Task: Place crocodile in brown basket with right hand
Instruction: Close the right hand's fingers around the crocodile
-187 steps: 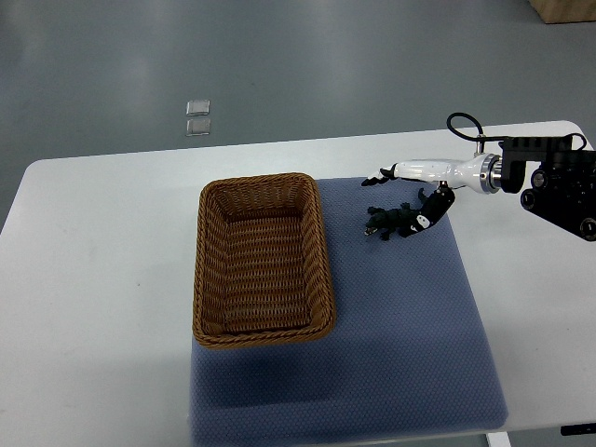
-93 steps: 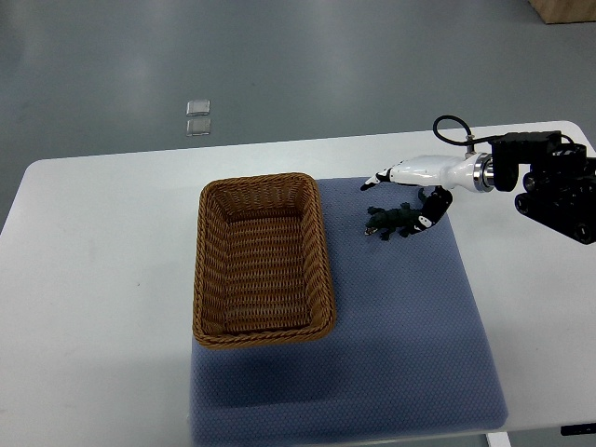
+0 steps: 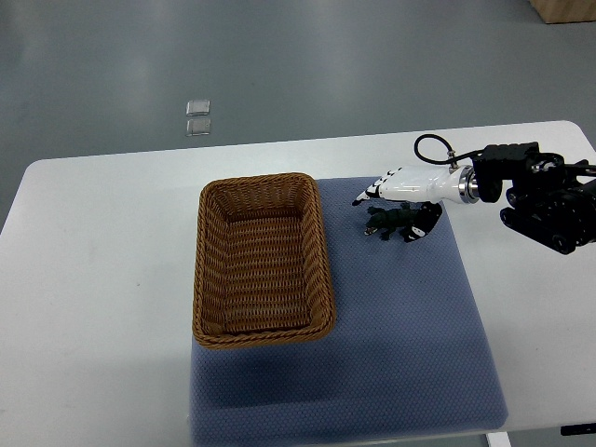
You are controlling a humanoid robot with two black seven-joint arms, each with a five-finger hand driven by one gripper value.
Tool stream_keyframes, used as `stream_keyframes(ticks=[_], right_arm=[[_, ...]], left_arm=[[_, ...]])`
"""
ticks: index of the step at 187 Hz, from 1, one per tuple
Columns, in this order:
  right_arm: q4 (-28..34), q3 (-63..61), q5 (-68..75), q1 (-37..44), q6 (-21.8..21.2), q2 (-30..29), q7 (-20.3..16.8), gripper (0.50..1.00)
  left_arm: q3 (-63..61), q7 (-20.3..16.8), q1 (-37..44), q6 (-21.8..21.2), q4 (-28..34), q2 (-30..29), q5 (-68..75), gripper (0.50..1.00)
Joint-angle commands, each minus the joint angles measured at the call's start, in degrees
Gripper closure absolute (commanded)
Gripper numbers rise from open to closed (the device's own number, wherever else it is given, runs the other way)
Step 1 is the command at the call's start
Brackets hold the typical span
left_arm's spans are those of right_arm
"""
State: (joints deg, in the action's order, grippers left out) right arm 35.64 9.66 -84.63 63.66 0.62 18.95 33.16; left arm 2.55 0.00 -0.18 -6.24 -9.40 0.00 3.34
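Now lower than a second ago, the right hand (image 3: 402, 185) hovers over the toy crocodile (image 3: 389, 222), fingers extended, not yet clenched. The toy lies unmoved on the blue mat (image 3: 410, 326) beside the brown wicker basket (image 3: 322, 251); a grasp looks imminent.

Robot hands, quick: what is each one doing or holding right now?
Right hand: open, fingers stretched over the small dark green toy crocodile, not gripping it yet.
Left hand: not in view.
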Motion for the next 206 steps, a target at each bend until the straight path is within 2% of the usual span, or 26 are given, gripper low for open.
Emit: stream_keyframes(ticks=[1, 77, 97, 159, 206], right_arm=[[0.05, 0.01, -0.09, 0.32, 0.00, 0.48, 0.59, 0.585], [0.57, 0.45, -6.69, 0.85, 0.44, 1.80, 1.12, 0.597], [1.45, 0.89, -6.86, 1.46, 0.61, 1.97, 1.12, 0.613], [1.98, 2.12, -9.23, 1.90, 1.93, 1.88, 1.12, 0.644], [1.98, 3.44, -10.64, 1.99, 3.95, 1.88, 1.12, 0.648]], left_arm=[[0.00, 0.00, 0.00, 0.00, 0.00, 0.00, 0.00, 0.500], [0.00, 0.00, 0.00, 0.00, 0.00, 0.00, 0.00, 0.500], [0.00, 0.00, 0.00, 0.00, 0.00, 0.00, 0.00, 0.500], [0.00, 0.00, 0.00, 0.00, 0.00, 0.00, 0.00, 0.500], [0.00, 0.00, 0.00, 0.00, 0.00, 0.00, 0.00, 0.500]])
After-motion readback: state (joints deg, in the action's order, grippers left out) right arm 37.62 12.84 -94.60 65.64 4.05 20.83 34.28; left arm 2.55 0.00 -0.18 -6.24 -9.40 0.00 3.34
